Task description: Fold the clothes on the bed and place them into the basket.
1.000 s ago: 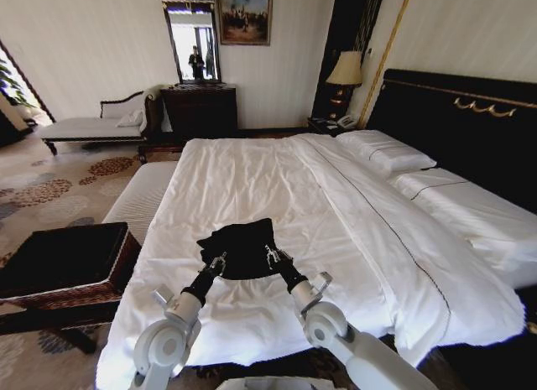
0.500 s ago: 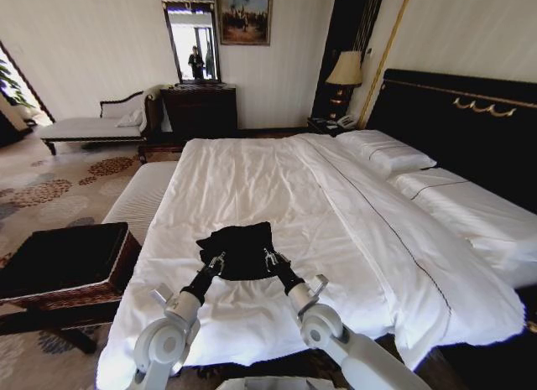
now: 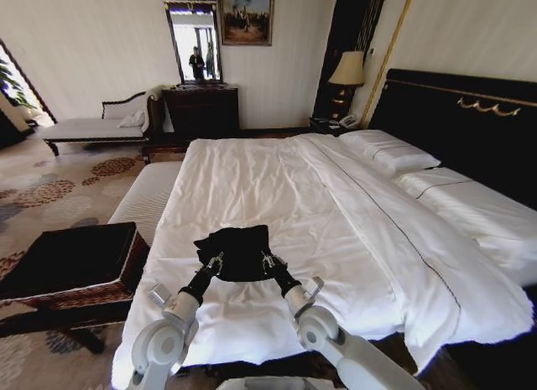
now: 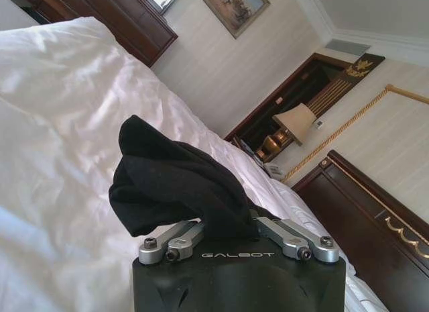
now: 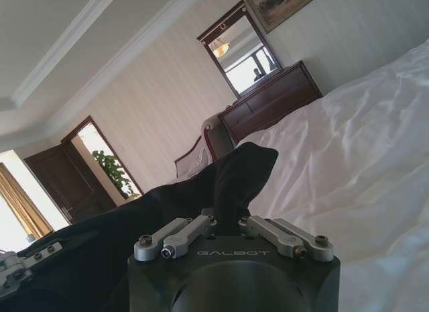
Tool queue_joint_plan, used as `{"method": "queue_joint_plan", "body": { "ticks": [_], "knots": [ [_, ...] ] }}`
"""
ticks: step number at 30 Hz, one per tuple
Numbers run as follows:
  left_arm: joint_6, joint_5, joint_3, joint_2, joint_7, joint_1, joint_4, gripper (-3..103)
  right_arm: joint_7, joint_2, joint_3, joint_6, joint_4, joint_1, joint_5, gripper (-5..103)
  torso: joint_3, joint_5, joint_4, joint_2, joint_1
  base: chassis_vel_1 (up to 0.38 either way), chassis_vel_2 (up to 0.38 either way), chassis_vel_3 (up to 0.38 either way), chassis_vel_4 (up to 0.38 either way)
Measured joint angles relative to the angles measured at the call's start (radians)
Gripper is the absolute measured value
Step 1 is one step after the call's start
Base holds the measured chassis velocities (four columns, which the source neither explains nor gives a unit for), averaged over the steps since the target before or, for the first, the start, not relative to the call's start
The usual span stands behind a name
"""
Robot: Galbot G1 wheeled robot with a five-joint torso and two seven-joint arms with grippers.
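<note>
The clothes (image 3: 237, 249), one black garment, lie bunched on the white bed (image 3: 277, 189) near its foot. Both grippers hold the garment's near edge. My left gripper (image 3: 216, 263) is shut on the left side, and in the left wrist view a fold of the black cloth (image 4: 174, 181) rises from that gripper (image 4: 231, 226). My right gripper (image 3: 269, 261) is shut on the right side, with the cloth (image 5: 228, 181) pinched in that gripper (image 5: 224, 221). The basket (image 3: 126, 268), brown wicker with black lining, stands on a low dark wooden bench left of the bed.
A narrow white bench (image 3: 144, 201) runs along the bed's left side, beyond the basket. Pillows (image 3: 390, 151) and a black headboard (image 3: 470, 122) are at the right. A dark dresser (image 3: 200, 109) and a chaise (image 3: 88, 126) stand at the far wall. Patterned carpet (image 3: 42, 189) lies to the left.
The whole picture has shifted a little as the camera moved. Both grippers keep their hold on the black garment, which looks slightly more gathered between them.
</note>
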Motion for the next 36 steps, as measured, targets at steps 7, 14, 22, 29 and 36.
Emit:
{"method": "queue_joint_plan", "body": {
  "ticks": [7,14,22,29,36],
  "knots": [
    [-0.001,0.000,-0.004,-0.001,0.001,0.004,-0.003,9,0.000,0.001,-0.001,0.000,-0.002,0.000,-0.002,8,0.000,0.0000,-0.0001,0.000,0.000,0.122,0.129,-0.132,-0.099],
    [-0.003,0.001,-0.006,-0.004,0.002,0.005,-0.004,9,0.000,0.005,-0.002,0.002,-0.006,0.001,-0.003,8,0.000,0.0002,-0.0002,0.000,0.000,0.104,0.105,-0.097,-0.102],
    [-0.005,0.003,-0.005,-0.006,0.003,0.001,0.001,9,0.000,0.007,-0.003,0.005,-0.012,0.001,-0.008,8,0.000,0.0001,-0.0001,0.000,0.000,0.117,0.121,-0.110,-0.132],
    [-0.006,0.003,-0.004,-0.007,0.003,-0.007,0.012,9,0.000,0.008,-0.006,0.008,-0.018,0.004,-0.009,8,0.000,0.0001,-0.0001,0.000,0.000,0.129,0.138,-0.137,-0.137],
    [-0.007,-0.001,-0.006,-0.005,0.004,-0.015,0.021,9,-0.001,0.016,-0.010,0.009,-0.027,0.012,-0.009,8,0.000,0.0001,-0.0002,0.000,0.000,0.126,0.118,-0.130,-0.118]
  ]
}}
